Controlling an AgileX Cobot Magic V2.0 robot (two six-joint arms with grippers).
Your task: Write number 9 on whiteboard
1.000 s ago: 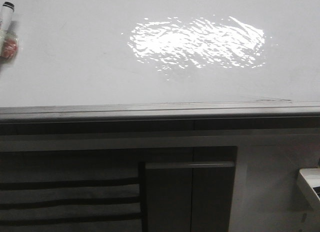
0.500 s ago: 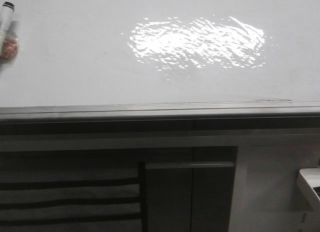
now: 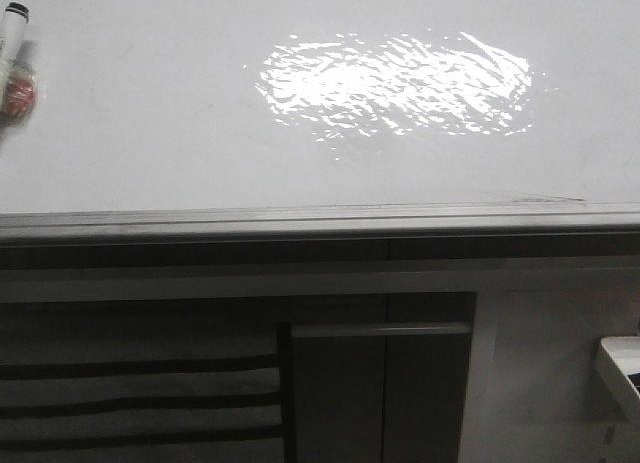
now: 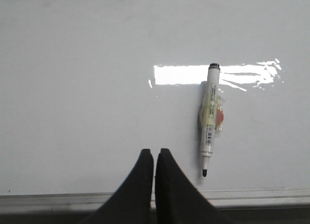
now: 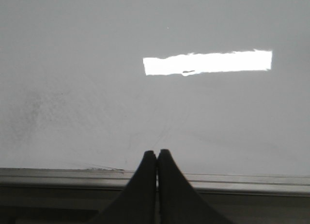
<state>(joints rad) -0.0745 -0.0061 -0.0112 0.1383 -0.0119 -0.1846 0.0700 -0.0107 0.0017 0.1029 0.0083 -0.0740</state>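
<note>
Compared with the front views from a second and half a second earlier, nothing has visibly moved: the marker at the far left edge and the glare patch sit in the same places. The left claw (image 4: 154, 158), two black tapered fingers, is closed with only a hairline slit between the tips, and it holds nothing. It hovers over the near edge of the large glossy white-grey whiteboard (image 4: 77, 98), pointing across the board. Just beside it on the board lies a white marker pen with a black cap end and exposed black tip (image 4: 209, 118), apart from the fingers, resting across a small reddish and clear plastic-looking item (image 4: 219, 116). The right claw (image 5: 156, 158), also black and tapered, is closed with its tips pressed together and empty, poised above the board's grey metal frame edge (image 5: 242, 181). No drawn number 9 can be made out anywhere on the board, which fills the upper half of the front view. Below the frame in the front view are dark cabinet panels (image 3: 380, 393).
</note>
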